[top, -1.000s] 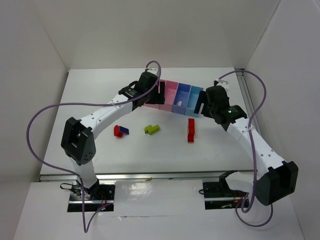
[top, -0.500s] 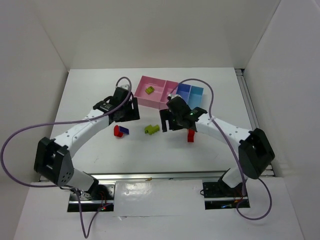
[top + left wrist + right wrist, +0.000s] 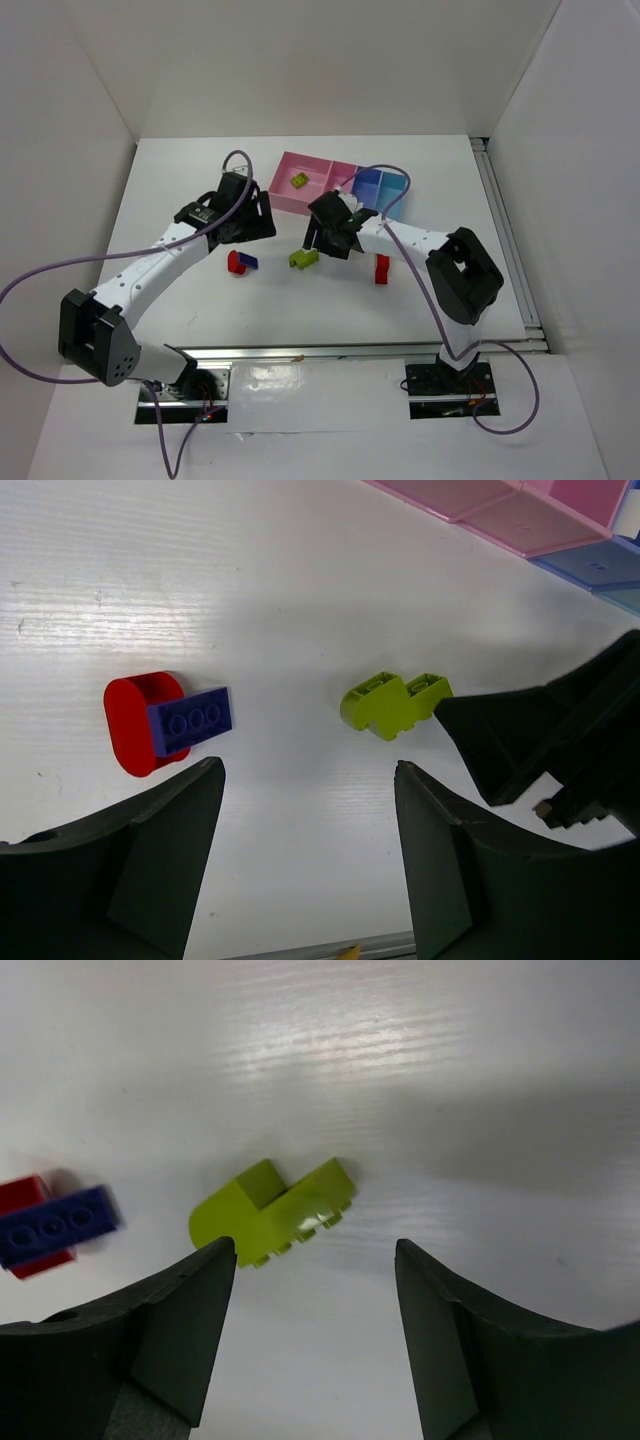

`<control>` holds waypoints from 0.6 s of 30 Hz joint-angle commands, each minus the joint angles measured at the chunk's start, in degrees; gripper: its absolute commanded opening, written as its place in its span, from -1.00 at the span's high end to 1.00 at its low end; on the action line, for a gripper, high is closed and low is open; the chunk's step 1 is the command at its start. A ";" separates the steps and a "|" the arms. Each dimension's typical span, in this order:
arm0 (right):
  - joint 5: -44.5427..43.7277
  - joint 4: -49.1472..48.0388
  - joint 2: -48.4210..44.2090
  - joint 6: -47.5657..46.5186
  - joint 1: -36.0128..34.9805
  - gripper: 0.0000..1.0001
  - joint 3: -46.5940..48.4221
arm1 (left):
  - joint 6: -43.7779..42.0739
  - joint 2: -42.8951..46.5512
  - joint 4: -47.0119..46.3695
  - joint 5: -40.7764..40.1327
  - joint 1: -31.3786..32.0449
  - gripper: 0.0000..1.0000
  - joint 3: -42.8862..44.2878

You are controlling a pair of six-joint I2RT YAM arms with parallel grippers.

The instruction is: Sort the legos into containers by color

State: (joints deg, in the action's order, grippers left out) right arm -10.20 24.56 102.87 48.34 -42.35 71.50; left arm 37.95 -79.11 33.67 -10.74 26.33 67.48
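Since half a second ago the right gripper (image 3: 315, 1250) has moved a little to the left and its arm has folded its elbow closer in, while the left gripper (image 3: 308, 770) shifted only slightly and the legos on the table (image 3: 180, 170) kept their places. One lime-green lego (image 3: 303, 259) lies on the table in front of the containers (image 3: 392, 192), between the two grippers. Its long axis runs from lower left to upper right in the top view, and it has a stepped shape. The right wrist view shows small studs along its lower edge, so it lies on its side. The right arm reaches leftward across the table, bent sharply, with its gripper over this lego. The jaws are wide open and hold nothing. The lego sits ahead of the gap, close to the left finger, and I cannot tell if it touches. The left arm stretches forward and to the right, its gripper near the front corner of the large pink bin (image 3: 322, 175), also wide open and empty. The left wrist view shows what the top view hides: one black finger of the right gripper is just beside the right end of the lime-green lego. It also shows a dark blue lego (image 3: 190, 720) joined on a red lego (image 3: 130, 725), well apart to the left. Only the top view shows a second lime-green lego (image 3: 299, 181) inside the large pink bin and a long red lego (image 3: 382, 268) lying to the right
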 commanded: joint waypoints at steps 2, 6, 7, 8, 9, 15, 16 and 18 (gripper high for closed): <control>-1.68 -3.72 3.03 10.89 -0.02 -0.46 2.94 | 0.89 2.90 0.43 0.28 -0.31 -0.59 -0.25; -1.67 -2.06 6.37 14.33 1.03 -0.49 3.64 | 0.28 2.91 1.05 -0.24 -0.31 -0.59 -0.25; -1.67 -2.06 7.07 15.11 1.04 -0.49 3.64 | 0.28 2.91 1.05 -0.24 -0.31 -0.59 -0.25; -1.15 -2.75 7.08 15.12 1.56 -0.49 3.64 | 0.28 2.91 1.05 -0.24 -0.31 -0.59 -0.25; -1.14 -3.37 7.08 15.12 1.57 -0.49 3.64 | 0.28 2.91 1.05 0.37 -0.31 -0.59 -0.25; -1.14 -3.90 7.61 16.61 1.57 -0.21 3.64 | -0.34 2.83 -0.10 1.51 -0.31 -0.59 -1.48; -1.14 -3.38 7.61 16.61 1.57 -0.18 3.03 | -0.34 2.82 -0.10 1.51 -0.31 -0.59 -1.48; -0.62 -3.37 7.61 17.14 1.57 -0.18 3.03 | -0.34 2.82 -0.10 1.51 -0.31 -0.59 -1.48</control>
State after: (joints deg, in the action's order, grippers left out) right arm -10.04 22.50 110.28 63.40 -40.97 73.23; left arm 37.80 -77.52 34.35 -10.11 26.33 66.17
